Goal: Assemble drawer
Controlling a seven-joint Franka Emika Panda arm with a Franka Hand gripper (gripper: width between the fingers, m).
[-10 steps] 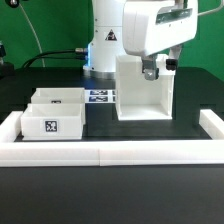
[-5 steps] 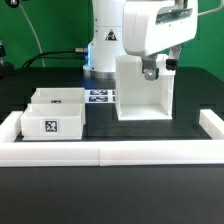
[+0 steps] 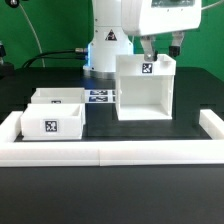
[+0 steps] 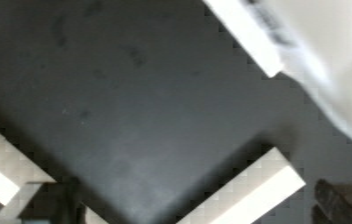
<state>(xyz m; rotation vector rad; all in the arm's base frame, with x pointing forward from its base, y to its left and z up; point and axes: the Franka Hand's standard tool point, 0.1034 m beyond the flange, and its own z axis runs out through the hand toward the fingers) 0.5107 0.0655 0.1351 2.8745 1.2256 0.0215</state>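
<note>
The gripper [image 3: 160, 47] hangs in front of the drawer's cabinet shell [image 3: 143, 95], near the height of its top. Its 2 fingers [image 3: 143, 47] stand apart, about as wide as the top opening's right half. Nothing sits between the jaws, and the tips are clear of the shell's rim.

The shell stands upright on the black table [image 3: 150, 128], behind the jaws. A square tag [image 3: 147, 67] shows on its upper front face, just under the finger on the exterior view's left.

The drawer's 2 open-top trays are well away from the jaws, low on the exterior view's left. The farther tray [image 3: 58, 99] sits just behind the nearer tray [image 3: 50, 124], which has a tag on its front face. The marker board [image 3: 100, 97] lies flat between the trays and the shell. The white border wall [image 3: 110, 154] runs along the table's near edge, well below the jaws.

The wrist view is blurred. The gripper [image 4: 173, 200] shows its fingers [image 4: 40, 200] spread wide, with dark table [image 4: 155, 110] and a white edge between them. White edges cross more than 1 corner; which parts they belong to cannot be told.
</note>
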